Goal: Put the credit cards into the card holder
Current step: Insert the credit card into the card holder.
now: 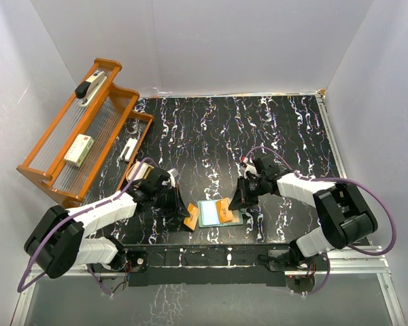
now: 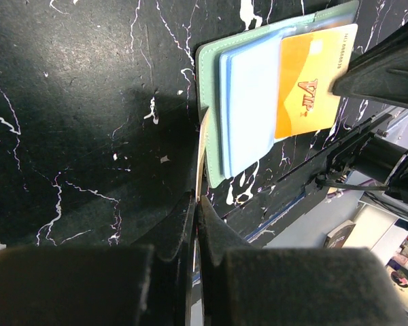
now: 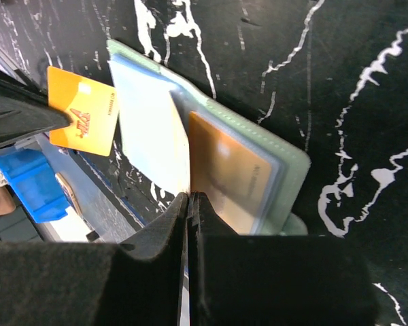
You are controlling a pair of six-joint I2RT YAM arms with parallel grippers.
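Looking from overhead, Mia, where is the card holder point(image 1: 209, 214)?

Low in the middle of the frame, Tom. It lies open on the black marbled tabletop point(image 1: 258, 136), teal-blue inside up, between the two arms.

And the left pincer point(image 1: 180, 209)?

Its fingers are pressed together on an orange card point(image 1: 191, 218), held tilted by one edge just left of the holder. In the right wrist view that card shows at the upper left, printed "VIP", with its left edge running under the dark tip of the left pincer. In the left wrist view only a thin pale edge rises from the closed fingertips, along the holder's green rim.

The right pincer point(image 1: 236, 202)?

Pressed together too, tips down at the open holder. Its own camera shows them at the line where a pale-blue pocket of the holder meets a second orange card point(image 3: 228, 173). They pinch a card there by one edge.

Where is that second card?

Over the right half of the holder in the overhead view, held tilted by one edge in the right pincer. In the left wrist view it sits at the upper right, partly covered by the dark body of the right pincer.

Anything else?

A wooden rack point(image 1: 75, 146) stands at the upper left of the overhead view, well apart from the holder.
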